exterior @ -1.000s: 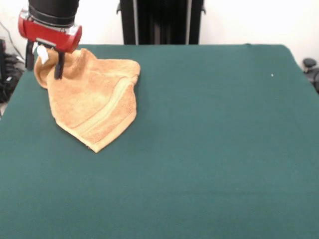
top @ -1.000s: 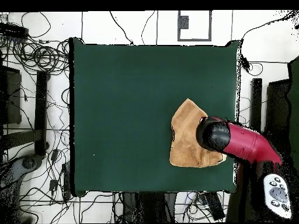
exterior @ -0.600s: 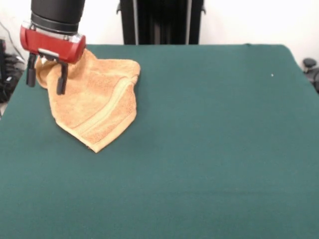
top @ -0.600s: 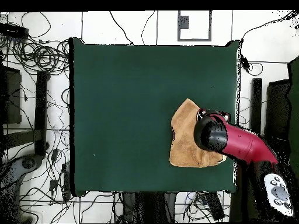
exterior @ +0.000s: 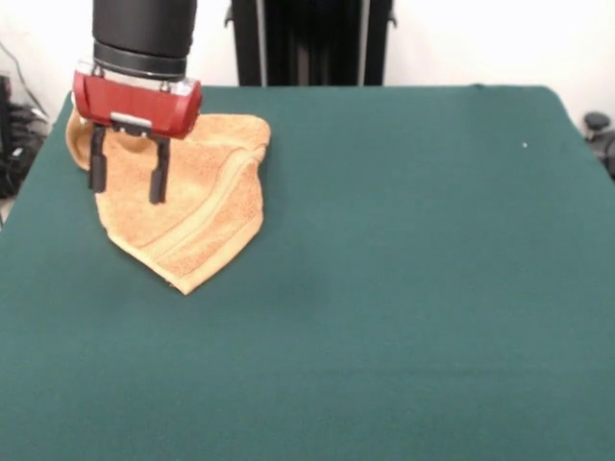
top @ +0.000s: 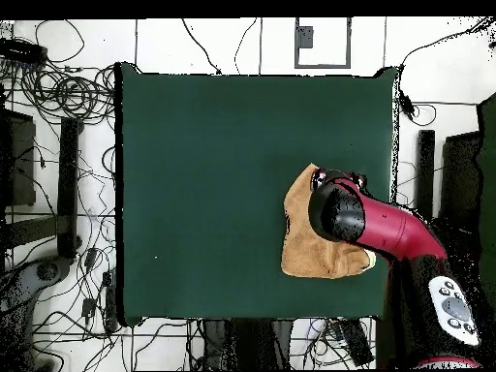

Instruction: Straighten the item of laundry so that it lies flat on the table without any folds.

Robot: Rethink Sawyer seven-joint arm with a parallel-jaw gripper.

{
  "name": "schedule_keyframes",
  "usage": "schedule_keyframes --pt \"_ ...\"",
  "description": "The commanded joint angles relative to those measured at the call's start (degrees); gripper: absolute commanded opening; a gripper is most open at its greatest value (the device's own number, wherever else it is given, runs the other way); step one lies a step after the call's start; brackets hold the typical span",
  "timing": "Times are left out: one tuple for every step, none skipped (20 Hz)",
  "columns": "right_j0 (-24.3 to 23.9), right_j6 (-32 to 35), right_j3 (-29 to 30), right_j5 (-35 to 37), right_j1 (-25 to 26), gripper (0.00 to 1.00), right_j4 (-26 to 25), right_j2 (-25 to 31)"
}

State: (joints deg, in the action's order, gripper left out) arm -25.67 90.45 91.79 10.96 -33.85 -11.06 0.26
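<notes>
The orange-tan towel lies crumpled and folded over itself at the upper left of the front view, on the green table, with a woven band running diagonally toward its pointed lower corner. The red and black gripper hangs over the towel's upper part, its two dark fingers spread apart and holding nothing.

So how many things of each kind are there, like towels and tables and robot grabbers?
Towels: 1, the orange one, lying folded.
Tables: 1, the green one.
Grippers: 1, the red and black one, open over the towel.
Total: 3
</notes>
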Motion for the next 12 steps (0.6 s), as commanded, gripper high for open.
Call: schedule_keyframes --pt "0.16 7.75 5.32 4.77 5.08 1.0 3.02 9.14" --pt "0.36 7.84 5.01 4.82 5.34 1.0 2.99 8.95" --pt "0.56 7.92 4.7 4.86 5.6 1.0 2.95 8.76" --pt "0.25 7.87 4.86 4.62 5.69 1.0 2.94 9.12" --pt "-0.07 7.81 5.02 4.39 5.78 1.0 2.93 9.48" --pt "-0.38 7.76 5.18 4.16 5.86 1.0 2.92 9.84" --pt "-0.18 7.9 4.86 4.0 6.23 1.0 2.92 9.61" --pt "0.06 7.86 4.57 4.21 6.4 1.0 2.86 9.3" --pt "0.3 7.83 4.27 4.41 6.57 1.0 2.81 9.0" --pt "0.53 7.79 3.97 4.62 6.74 1.0 2.75 8.69" --pt "1.02 7.68 3.61 4.71 6.91 1.0 2.47 8.1" --pt "1.51 7.58 3.24 4.8 7.07 1.0 2.19 7.5"
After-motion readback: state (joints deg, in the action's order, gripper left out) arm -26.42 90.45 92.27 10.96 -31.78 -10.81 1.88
